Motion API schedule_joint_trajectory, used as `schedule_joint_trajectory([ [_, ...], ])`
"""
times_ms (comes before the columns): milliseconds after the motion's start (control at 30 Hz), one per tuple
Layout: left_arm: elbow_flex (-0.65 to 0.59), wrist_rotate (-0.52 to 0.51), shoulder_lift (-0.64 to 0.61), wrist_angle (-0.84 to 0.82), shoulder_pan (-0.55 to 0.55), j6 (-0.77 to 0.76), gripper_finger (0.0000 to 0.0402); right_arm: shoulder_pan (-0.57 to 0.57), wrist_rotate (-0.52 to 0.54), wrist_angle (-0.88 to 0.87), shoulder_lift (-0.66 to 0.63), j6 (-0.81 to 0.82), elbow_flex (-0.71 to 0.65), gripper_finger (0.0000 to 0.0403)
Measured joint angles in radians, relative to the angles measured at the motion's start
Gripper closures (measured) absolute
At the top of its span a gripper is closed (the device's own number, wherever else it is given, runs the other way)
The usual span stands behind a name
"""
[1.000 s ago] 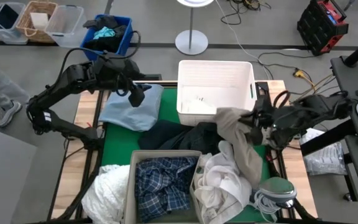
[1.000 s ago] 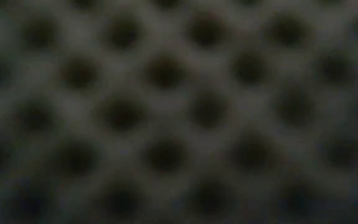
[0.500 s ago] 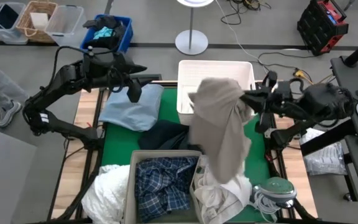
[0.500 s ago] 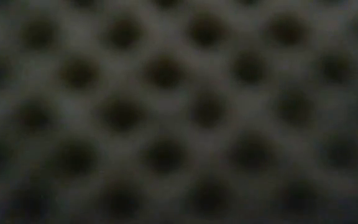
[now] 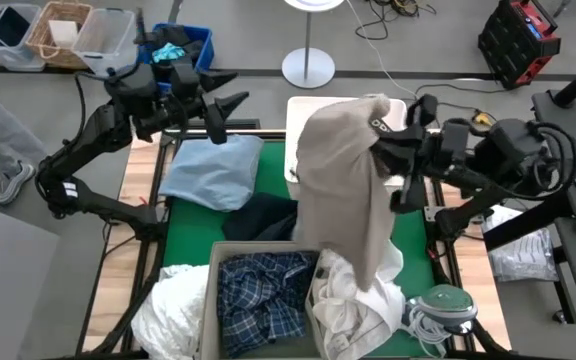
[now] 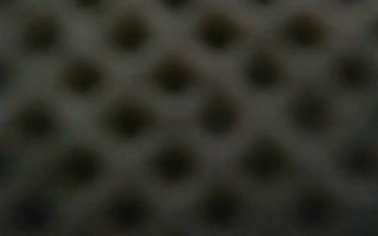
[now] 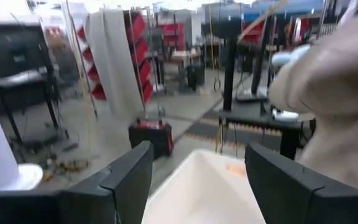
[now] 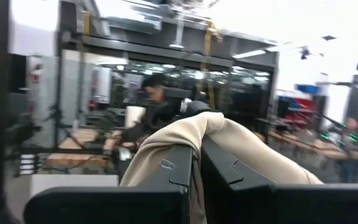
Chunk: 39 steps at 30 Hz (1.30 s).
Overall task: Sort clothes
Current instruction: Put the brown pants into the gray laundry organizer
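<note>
Right gripper (image 5: 376, 128): jaws clamped on khaki garment (image 5: 343, 185), which hangs below them over the white bin (image 5: 295, 120).
Left gripper (image 5: 226, 112): jaws apart, empty, above light blue shirt (image 5: 208, 172).

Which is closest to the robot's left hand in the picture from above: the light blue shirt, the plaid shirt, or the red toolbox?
From the left hand:
1. Light blue shirt, just below it.
2. Plaid shirt, in the front bin.
3. Red toolbox, far right corner.

grey floor (image 5: 388, 50), white lamp base (image 5: 308, 68)
</note>
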Motion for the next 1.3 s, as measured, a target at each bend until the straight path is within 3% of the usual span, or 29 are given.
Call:
schedule_joint_trajectory([
  [233,0.000,0.000,-0.051,0.020,0.000,-0.006,0.0171,0.005,-0.117,-0.001,0.198,0.054,0.209,0.0394],
  [667,0.002,0.010,-0.307,-0.039,0.000,-0.059,0.0171,0.010,-0.118,-0.004,0.560,0.186,0.515,0.0394],
  [833,0.001,0.027,-0.338,-0.044,0.000,-0.068,0.0171,0.009,-0.082,0.062,0.623,0.202,0.515,0.0394],
  [1133,0.000,0.030,-0.329,-0.127,0.000,-0.069,0.0171,0.009,-0.101,-0.244,0.659,0.526,0.517,0.0394],
  [1233,0.000,0.067,-0.321,-0.184,0.000,-0.081,0.0171,0.009,-0.170,-0.392,0.678,0.670,0.517,0.0394],
  [1300,0.000,0.146,-0.314,-0.223,0.000,-0.088,0.0171,0.009,-0.244,-0.470,0.694,0.757,0.517,0.0394],
])
